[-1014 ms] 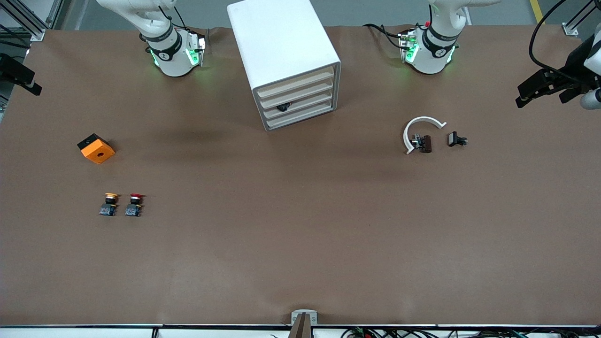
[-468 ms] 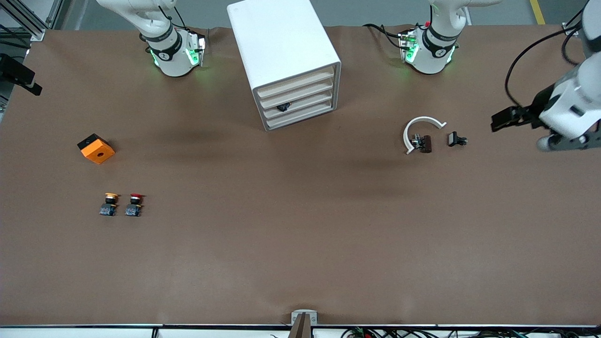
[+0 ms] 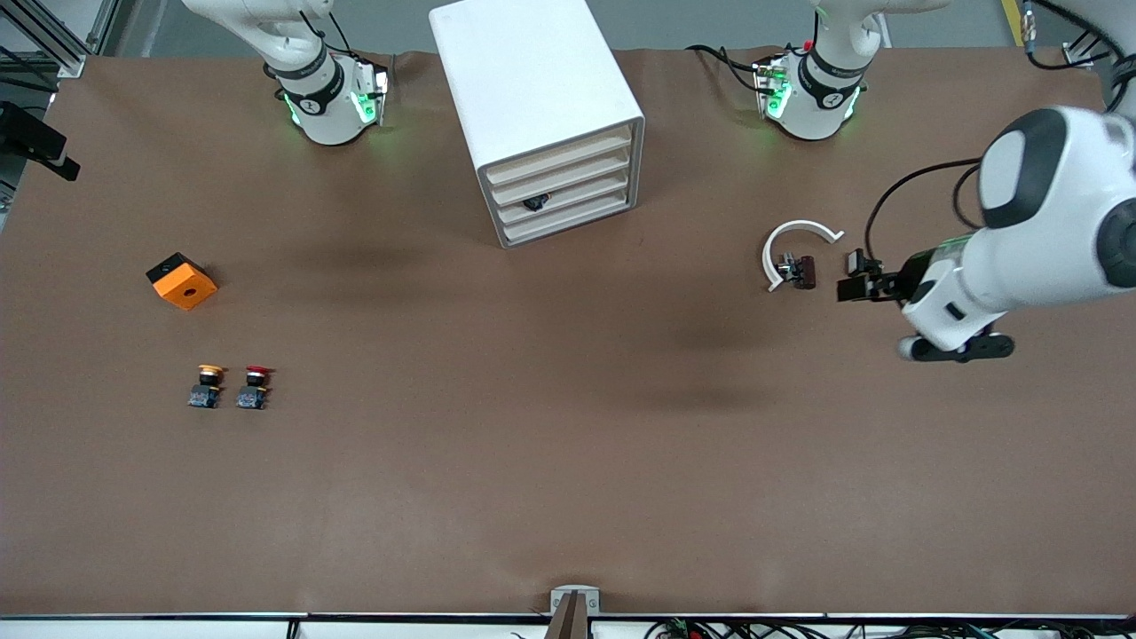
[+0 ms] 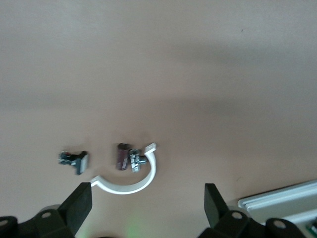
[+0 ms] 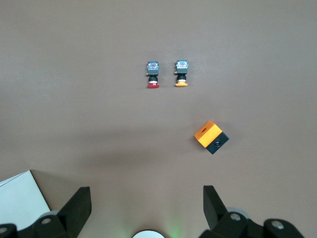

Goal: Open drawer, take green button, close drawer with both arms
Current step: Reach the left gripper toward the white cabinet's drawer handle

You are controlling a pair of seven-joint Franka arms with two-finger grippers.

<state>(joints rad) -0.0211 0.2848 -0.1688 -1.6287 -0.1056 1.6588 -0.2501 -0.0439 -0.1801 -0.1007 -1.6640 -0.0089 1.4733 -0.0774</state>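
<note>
Orange block [image 3: 181, 280] and yellow-capped button [image 3: 207, 386] beside red-capped button [image 3: 254, 387] are lying toward the right arm's end of the worktop [image 3: 568, 444]. White curved clip [image 3: 792, 246], touching a small dark part [image 3: 803, 272], is lying near a small black part [image 3: 858, 263] toward the left arm's end.

No words, labels or numbers can be read here. Small dark marks are seen on the black rings of the two arm bases [image 3: 324, 98], but they are too small to be made out.

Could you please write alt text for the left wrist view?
The left gripper, fingers open, hangs over bare brown table above a white curved clip, a small dark part and a small black part; a white cabinet corner shows.
</note>
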